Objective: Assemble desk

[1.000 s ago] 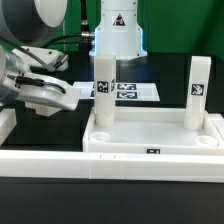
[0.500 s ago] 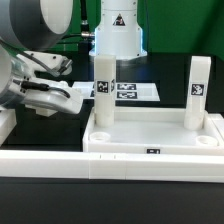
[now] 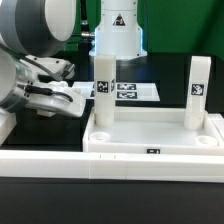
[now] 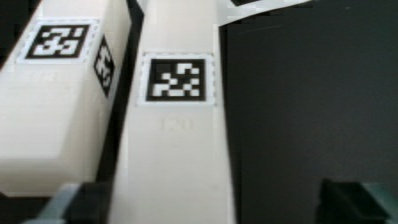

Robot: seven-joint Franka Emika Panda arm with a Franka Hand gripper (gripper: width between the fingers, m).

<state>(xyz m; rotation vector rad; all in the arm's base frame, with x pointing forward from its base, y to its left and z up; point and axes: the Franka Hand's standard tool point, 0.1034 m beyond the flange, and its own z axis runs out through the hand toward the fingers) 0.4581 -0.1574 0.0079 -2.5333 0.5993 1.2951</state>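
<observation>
Insp. report, ext. view first. Your tabletop (image 3: 155,140) lies flat on the table (image 3: 150,205), at approx. 4 o'clock from picture ctr, open side up. Two legs stand upright in it: first upright leg (image 3: 103,90) at the tabletop's 9 o'clock end, second upright leg (image 3: 198,90) at its 3 o'clock end, well apart. Each shows a b/w tag near its upper end. A border bar (image 3: 60,160) runs along the tabletop's 6 o'clock side, touching or just beside it; which one, you cannot tell from here. The marker board (image 3: 135,91) lies flat beyond the tabletop, at 12 o'clock of it, between the two upright legs as seen.

Your arm (image 3: 30,40) fills the 9 to 11 o'clock part of the picture. Its white hand reaches toward the first upright leg and is apart from it.

Wrist view: the gripper (image 4: 214,200) hangs over two more legs lying side by side. The centre leg (image 4: 178,130) runs lengthwise between the fingers (image 4: 361,198), one tag facing the camera. The neighbour leg (image 4: 54,110) lies just beside it and shows two tags; touching or a thin gap, not clear.

Hand state: jaws spread wide. A broad dark gap shows between one finger and the centre leg. The other finger sits close to that leg's edge; contact cannot be told. Nothing is clamped.
</observation>
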